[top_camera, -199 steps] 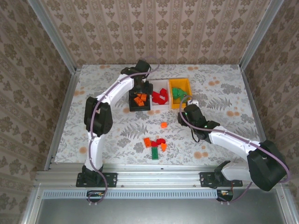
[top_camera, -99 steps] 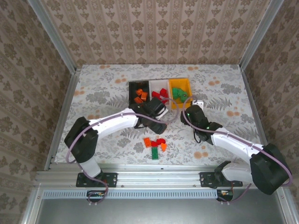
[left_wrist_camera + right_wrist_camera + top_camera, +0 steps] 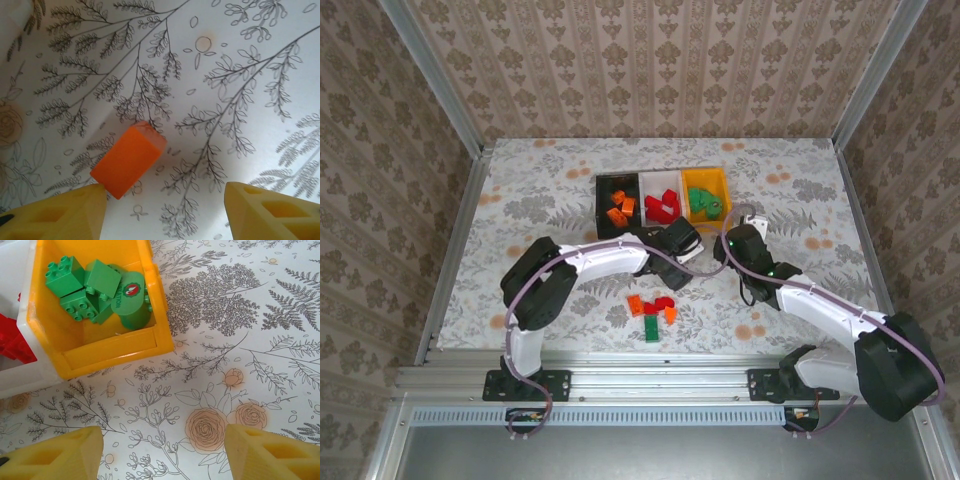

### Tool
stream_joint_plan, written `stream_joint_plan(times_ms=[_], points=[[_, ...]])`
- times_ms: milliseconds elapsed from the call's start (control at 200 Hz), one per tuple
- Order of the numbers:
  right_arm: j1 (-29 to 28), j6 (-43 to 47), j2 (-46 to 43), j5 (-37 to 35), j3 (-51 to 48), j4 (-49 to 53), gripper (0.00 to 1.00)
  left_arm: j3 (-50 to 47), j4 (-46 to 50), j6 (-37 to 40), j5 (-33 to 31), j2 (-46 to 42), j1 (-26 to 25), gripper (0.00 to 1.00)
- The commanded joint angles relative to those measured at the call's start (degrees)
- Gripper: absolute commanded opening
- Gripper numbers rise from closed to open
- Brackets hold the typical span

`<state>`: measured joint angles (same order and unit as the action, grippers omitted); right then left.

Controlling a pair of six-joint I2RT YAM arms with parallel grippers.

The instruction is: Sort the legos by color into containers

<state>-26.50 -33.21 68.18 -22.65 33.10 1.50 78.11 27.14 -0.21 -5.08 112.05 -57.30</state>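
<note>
Orange smooth blocky lego (image 3: 128,159) beside left pincer (image 3: 165,200), jaws apart; right pincer (image 3: 164,440) apart too.

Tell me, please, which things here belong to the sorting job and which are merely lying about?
Job: orange brick, pile of loose bricks, green bricks, black bin, white bin, yellow bin.
Merely backdrop: floral table cover, metal frame, patterned walls.

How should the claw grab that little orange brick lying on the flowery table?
Pinch the orange brick across its two long flat sides, near the middle, coming straight down from above. It lies slanted on the table, off to one side of the open left claw, so the claw would likely need to shift over and turn to match it.
</note>
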Motion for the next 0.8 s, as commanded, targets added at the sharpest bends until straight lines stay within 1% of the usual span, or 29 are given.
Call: stream_joint_plan(times_ms=[0, 230, 360, 460, 565, 620, 670, 750, 800], points=[[0.48, -0.6, -1.23, 0.92, -0.76, 0.2, 0.66, 1.58, 0.81, 2.4, -3.27, 1.39, -0.05, 0.63], [0.55, -0.45, -1.3, 1.47, -0.93, -0.18, 0.66, 2.06, 0.47, 1.77, -2.64, 0.88, 0.17, 0.6], [0.54, -0.32, -1.39, 1.8, -1.02, -0.48, 0.65, 0.97, 0.18, 1.35, -2.13, -2.7, 0.1, 0.6], [0.57, -0.27, -1.39, 1.93, -1.09, -0.6, 0.65, -0.4, -0.6, 1.6, -1.19, -5.52, 0.83, 0.62], [0.54, -0.19, -1.3, 2.06, -1.06, -0.73, 0.65, 0.31, 0.73, 0.5, -1.31, -5.43, 2.07, 0.67], [0.53, -0.11, -1.3, 2.11, -1.1, -0.76, 0.65, 0.64, 1.05, -0.64, -0.09, -4.71, 2.54, 0.71], [0.57, -0.03, -1.34, 2.07, -1.13, -0.73, 0.65, 0.64, 0.28, -2.17, 0.91, -4.1, 2.48, 0.76], [0.54, 0.14, -1.32, 1.99, -1.11, -0.71, 0.65, 1.97, 0.51, -5.86, 0.44, -2.33, 2.24, 0.87], [0.56, 0.21, -1.3, 1.84, -1.09, -0.74, 0.65, 3.53, 1.98, -8.32, -0.08, -0.9, 2.15, 0.9]])
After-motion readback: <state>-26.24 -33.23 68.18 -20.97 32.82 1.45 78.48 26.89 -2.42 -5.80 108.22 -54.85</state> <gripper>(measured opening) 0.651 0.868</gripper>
